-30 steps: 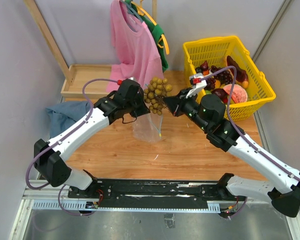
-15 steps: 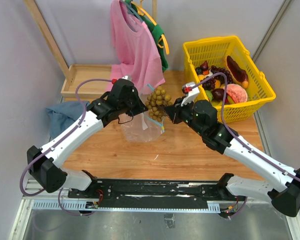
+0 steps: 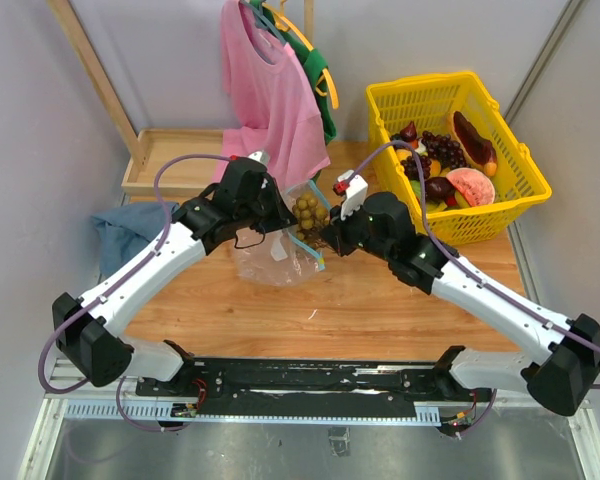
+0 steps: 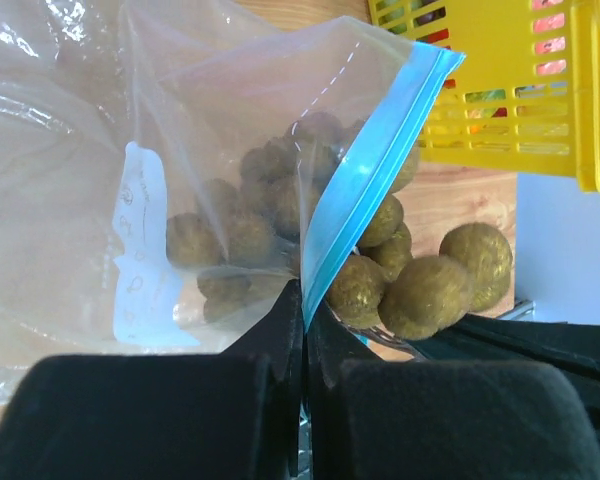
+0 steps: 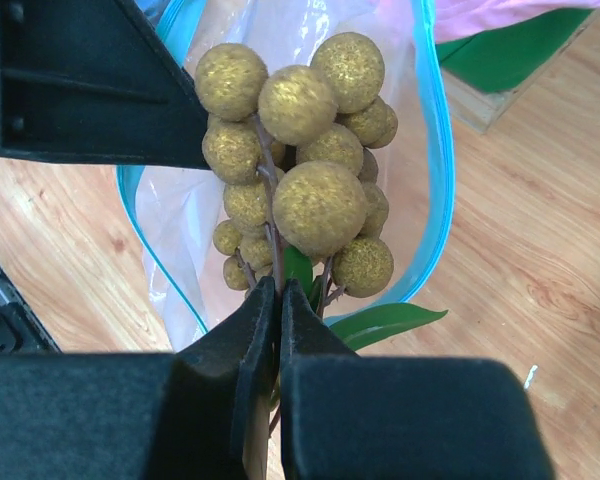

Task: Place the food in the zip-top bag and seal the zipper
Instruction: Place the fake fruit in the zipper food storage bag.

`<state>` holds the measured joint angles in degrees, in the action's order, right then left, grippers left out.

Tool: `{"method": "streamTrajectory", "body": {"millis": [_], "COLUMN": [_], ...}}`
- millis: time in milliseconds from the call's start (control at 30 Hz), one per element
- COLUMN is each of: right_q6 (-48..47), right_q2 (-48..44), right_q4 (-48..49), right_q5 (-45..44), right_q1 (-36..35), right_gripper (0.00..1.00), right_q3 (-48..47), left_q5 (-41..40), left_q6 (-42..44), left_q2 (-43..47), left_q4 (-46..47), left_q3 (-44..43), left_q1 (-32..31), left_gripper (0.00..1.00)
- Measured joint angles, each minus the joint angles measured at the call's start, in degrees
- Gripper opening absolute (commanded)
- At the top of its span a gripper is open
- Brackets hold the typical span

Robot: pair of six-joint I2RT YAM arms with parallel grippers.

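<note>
My right gripper (image 5: pixel 278 290) is pinched shut on the stem of the tan berry cluster (image 5: pixel 300 150), holding it in the open mouth of the zip-top bag (image 4: pixel 70 150). Some berries show through the clear plastic and others sit outside the teal zipper (image 4: pixel 360 180). My left gripper (image 4: pixel 302 300) is clamped tight on that zipper edge, lifting the mouth toward the cluster, with the bag's white label (image 4: pixel 140 260) just beside my fingers. The bag hangs down to the wooden table (image 3: pixel 380 300) between my two arms. To my right stands the yellow mesh basket (image 3: pixel 515 150) with more toy foods (image 3: pixel 450 170) in it. A pink shirt (image 3: pixel 265 90) hangs behind the bag, and a blue cloth (image 3: pixel 130 225) lies at the table's left edge.
</note>
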<state>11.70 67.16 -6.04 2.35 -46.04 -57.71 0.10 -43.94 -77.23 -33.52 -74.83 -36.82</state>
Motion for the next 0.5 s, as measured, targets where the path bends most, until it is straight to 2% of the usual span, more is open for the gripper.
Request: {"method": "streamTrajectory", "body": {"millis": [267,500], "right_q6": [-1.4,-1.4], "right_q2": [7.1,9.1], "right_q4": [-7.2,-10.8], "right_q5": [5.4,6.7], "right_q1": [1.8,4.6], "right_gripper": [0.01,0.01], "right_q3": [-7.9,-8.3], "left_q5": [3.5,5.2], "left_q6": [5.5,10.3], "left_q2": [1.7,3.2], "left_q4": [0.6,0.6], "left_q3": [0.2,0.2], "left_q1": [0.2,0.3], "left_gripper": [0.00,0.00]}}
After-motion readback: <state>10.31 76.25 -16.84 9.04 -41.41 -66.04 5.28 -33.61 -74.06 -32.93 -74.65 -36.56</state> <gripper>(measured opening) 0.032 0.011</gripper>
